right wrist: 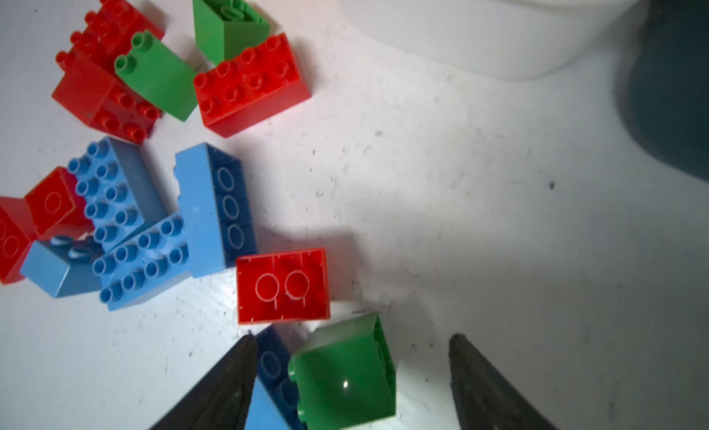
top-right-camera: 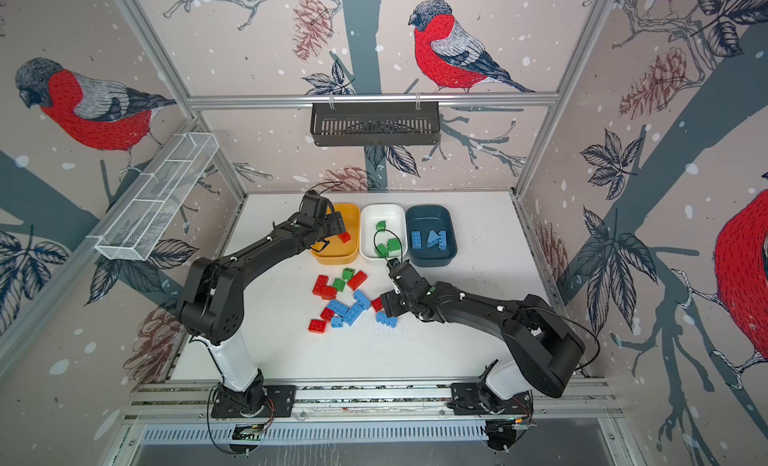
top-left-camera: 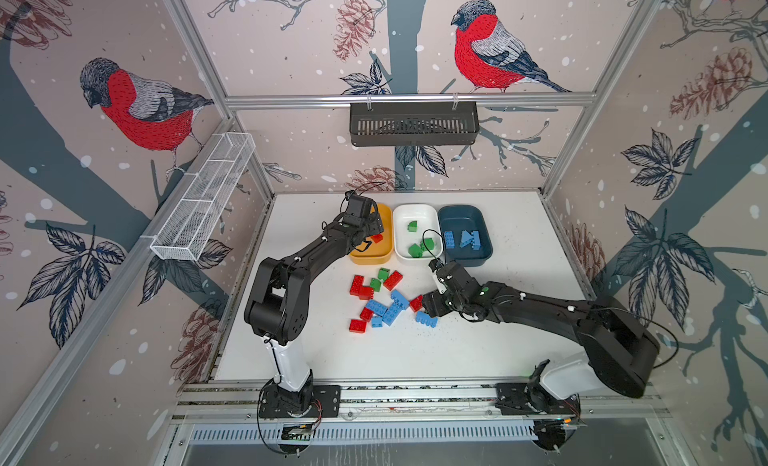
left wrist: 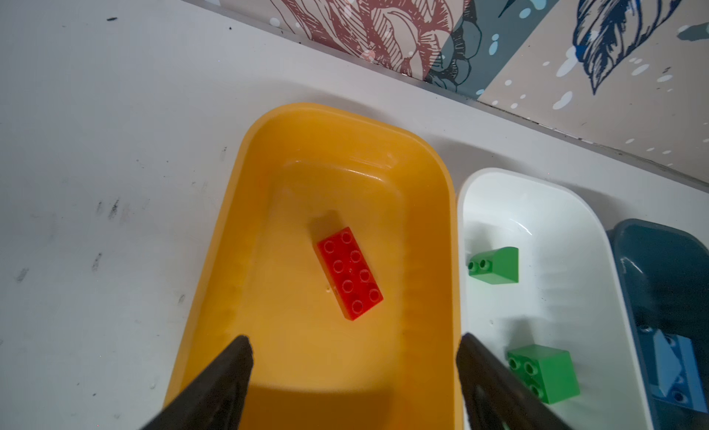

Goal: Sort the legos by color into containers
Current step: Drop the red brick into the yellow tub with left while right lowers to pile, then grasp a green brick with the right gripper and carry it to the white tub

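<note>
The left pincer (left wrist: 355, 339) hangs over the yellow tub (left wrist: 238, 236) with its jaws spread wide and nothing between them. Below the gap a red brick (left wrist: 350, 272) lies loose in the tub, studs up. We take that as the reason for the pose: red goes in yellow, and this brick is where it belongs. The tubs stand in a row along the far edge of the tabletop (top-left-camera: 415, 351), close side by side. After the yellow one comes the white tub (left wrist: 537, 201) with green bricks in it, then the teal tub (top-left-camera: 457, 218) with blue ones.

The right pincer (right wrist: 353, 338) is low over the loose pile (top-left-camera: 382, 301) in the middle of the tabletop, at the side of the pile toward the right edge. Its jaws are spread too. A green brick (right wrist: 345, 374) lies between them, close to one finger and clear of the other. We cannot tell whether the near finger touches it, but it is not pinched. We judge green to be the pick in hand, since the white tub stands just beyond. A second red brick (right wrist: 283, 286) lies just beside the green one, and a blue brick (right wrist: 272, 366) sits partly under the near finger — closing may catch or shove either, so the jaws would need to centre on the green first. Red, blue and green bricks lie unsorted on the tabletop.
</note>
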Robot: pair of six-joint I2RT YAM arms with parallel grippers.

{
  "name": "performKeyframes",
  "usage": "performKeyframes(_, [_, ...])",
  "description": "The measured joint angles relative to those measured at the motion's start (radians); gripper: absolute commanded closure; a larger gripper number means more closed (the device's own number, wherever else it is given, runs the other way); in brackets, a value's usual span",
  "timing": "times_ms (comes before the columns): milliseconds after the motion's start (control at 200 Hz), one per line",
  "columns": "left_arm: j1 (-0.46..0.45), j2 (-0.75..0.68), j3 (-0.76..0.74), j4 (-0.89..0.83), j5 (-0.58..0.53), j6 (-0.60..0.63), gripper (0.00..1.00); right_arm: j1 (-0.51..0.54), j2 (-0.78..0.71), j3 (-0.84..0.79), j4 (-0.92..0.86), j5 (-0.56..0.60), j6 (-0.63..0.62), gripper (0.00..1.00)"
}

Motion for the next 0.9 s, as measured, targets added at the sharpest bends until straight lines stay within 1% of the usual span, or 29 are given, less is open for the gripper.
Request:
performKeyframes(120, [0.000,-0.016,-0.014,0.000,0.008,-0.003,0.08,0.000,0.013,0.000,-0.014,-0.024,-0.014,0.26])
performKeyframes(330, [0.000,-0.039,-0.033,0.000,0.024,-0.003,0.04,0.005,0.056,0.018,-0.030,-0.025,-0.017,0.37])
performKeyframes(660, [0.000,-0.053,-0.050,0.000,0.032,-0.003,0.04,0.022,0.087,0.030,-0.052,0.032,-0.018,0.44])
performKeyframes(820, [0.000,-0.058,-0.054,0.000,0.053,-0.003,0.03,0.024,0.089,0.030,-0.050,0.062,-0.014,0.54])
performKeyframes(900, [0.000,-0.067,-0.062,0.003,0.056,-0.003,0.03,0.024,0.079,0.023,-0.048,0.074,-0.013,0.57])
